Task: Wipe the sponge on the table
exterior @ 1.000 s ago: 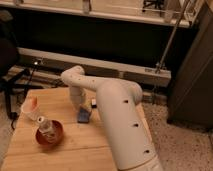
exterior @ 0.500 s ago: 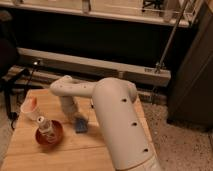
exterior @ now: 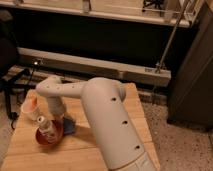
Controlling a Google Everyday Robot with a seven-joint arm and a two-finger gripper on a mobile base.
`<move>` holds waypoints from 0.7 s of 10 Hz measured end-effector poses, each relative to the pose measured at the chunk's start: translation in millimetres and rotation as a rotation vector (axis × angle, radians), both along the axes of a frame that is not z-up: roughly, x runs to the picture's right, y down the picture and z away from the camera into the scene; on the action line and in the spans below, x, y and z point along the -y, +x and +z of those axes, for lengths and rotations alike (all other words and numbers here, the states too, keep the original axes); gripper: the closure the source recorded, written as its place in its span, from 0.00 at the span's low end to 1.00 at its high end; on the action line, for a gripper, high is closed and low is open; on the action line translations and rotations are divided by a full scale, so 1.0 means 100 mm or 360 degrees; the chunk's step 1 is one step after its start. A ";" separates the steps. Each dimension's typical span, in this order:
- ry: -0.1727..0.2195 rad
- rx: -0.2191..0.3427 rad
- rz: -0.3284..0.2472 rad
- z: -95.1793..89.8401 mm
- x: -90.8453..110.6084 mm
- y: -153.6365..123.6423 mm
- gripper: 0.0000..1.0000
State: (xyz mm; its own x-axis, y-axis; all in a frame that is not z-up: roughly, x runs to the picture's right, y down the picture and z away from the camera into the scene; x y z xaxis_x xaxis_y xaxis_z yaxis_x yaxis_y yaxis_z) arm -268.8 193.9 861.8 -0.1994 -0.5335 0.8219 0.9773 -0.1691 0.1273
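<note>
So here's the setup, going left to right. The light wooden table (exterior: 22,150) fills the lower left of the view. Out at its 9 o'clock edge stands a pale orange cup (exterior: 31,106), upright. Just at 5 o'clock from the cup sits the red bowl (exterior: 40,140), and there's a small white bottle (exterior: 46,127) standing in it, leaning a bit.

Right beside the bowl, at its 3 o'clock, is the blue sponge (exterior: 70,127), flat on the table and touching or nearly touching the bowl's rim, can't quite say which. The claw (exterior: 63,118) comes straight down onto the sponge from 12 o'clock and it's closed narrow, pinched on the sponge's top as far as I can see. Only the sponge's right and lower part pokes out from under it.

The big white arm (exterior: 107,125) comes in from 5 o'clock of the view, runs up over the middle of the table, bends back toward 9 o'clock and then drops down to the claw. It covers a good chunk of the tabletop.

Off the table at 3 o'clock there's speckled floor (exterior: 175,142), a slanted metal pole (exterior: 172,40) up at 1 o'clock, and a dark cabinet (exterior: 192,70) on the far right.
</note>
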 end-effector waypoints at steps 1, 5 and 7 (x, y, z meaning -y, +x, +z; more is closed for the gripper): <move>0.0006 0.0017 0.0002 0.03 0.03 -0.08 1.00; 0.0046 0.0064 0.0028 0.27 0.31 -0.35 1.00; 0.0060 0.0081 0.0030 0.40 0.47 -0.45 1.00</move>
